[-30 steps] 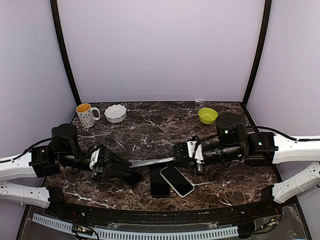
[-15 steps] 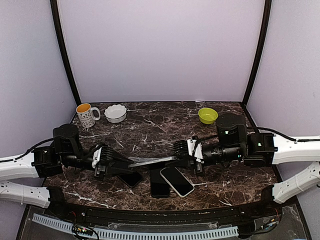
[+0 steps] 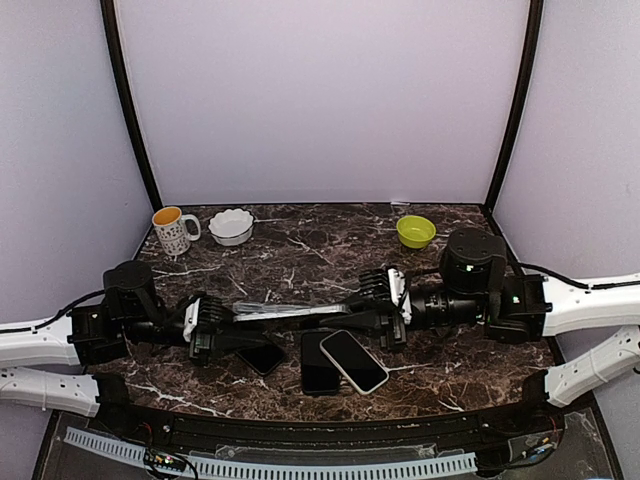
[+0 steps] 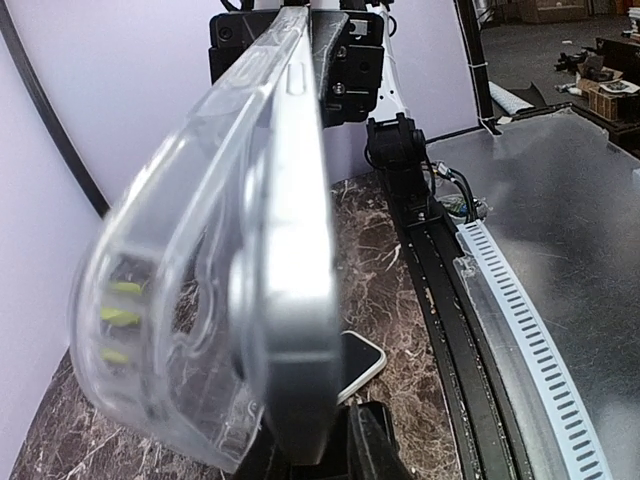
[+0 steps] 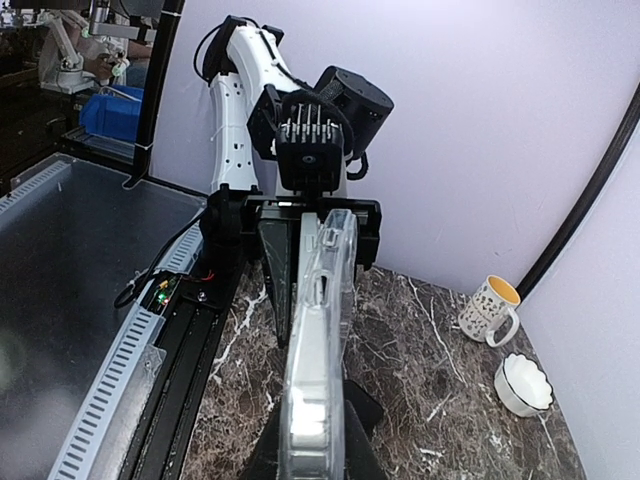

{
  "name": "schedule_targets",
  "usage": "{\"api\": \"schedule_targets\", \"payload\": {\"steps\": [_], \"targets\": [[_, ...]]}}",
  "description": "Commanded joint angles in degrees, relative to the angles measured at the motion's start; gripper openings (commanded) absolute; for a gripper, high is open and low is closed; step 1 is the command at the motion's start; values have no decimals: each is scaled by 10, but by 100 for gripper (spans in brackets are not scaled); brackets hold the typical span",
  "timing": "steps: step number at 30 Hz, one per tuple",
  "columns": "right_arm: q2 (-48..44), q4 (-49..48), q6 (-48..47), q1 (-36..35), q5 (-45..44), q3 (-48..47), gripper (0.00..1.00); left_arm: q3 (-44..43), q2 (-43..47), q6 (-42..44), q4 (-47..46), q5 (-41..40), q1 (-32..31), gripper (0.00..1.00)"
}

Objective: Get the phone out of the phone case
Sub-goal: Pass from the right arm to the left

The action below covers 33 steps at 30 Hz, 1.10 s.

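Observation:
A silver phone (image 4: pixel 298 300) in a clear phone case (image 4: pixel 170 300) hangs level above the table between both grippers, seen edge-on in the top view as the phone case (image 3: pixel 300 313). My left gripper (image 3: pixel 225 322) is part shut just below the phone's left end. In the left wrist view the case bulges away from the phone at this end, just above the left gripper (image 4: pixel 315 445). My right gripper (image 3: pixel 372 312) is shut on the opposite end. In the right wrist view the right gripper (image 5: pixel 315 440) clamps the phone case (image 5: pixel 320 340), with the phone still inside it there.
Three other phones lie flat under the held one: a dark one (image 3: pixel 262 357), a black one (image 3: pixel 318 365) and a white-rimmed one (image 3: pixel 353 361). A patterned mug (image 3: pixel 172 230), a white bowl (image 3: pixel 231 226) and a green bowl (image 3: pixel 415 231) stand along the back.
The held phone has risen and levelled out. The right gripper moved up with it, and the left jaws have closed further.

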State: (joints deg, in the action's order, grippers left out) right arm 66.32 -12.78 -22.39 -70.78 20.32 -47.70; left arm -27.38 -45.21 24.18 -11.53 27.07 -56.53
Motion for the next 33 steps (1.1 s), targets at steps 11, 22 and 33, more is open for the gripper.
{"api": "schedule_targets", "payload": {"steps": [11, 22, 33], "targets": [[22, -132, 35, -38, -64, 12, 0, 20, 41, -35, -83, 0, 1, 22], [8, -90, 37, -38, -120, 28, 0, 16, 75, -25, -44, -25, 1, 23], [3, -67, 21, -38, -132, 38, 0, 10, 76, -29, -43, -2, 1, 23]]}}
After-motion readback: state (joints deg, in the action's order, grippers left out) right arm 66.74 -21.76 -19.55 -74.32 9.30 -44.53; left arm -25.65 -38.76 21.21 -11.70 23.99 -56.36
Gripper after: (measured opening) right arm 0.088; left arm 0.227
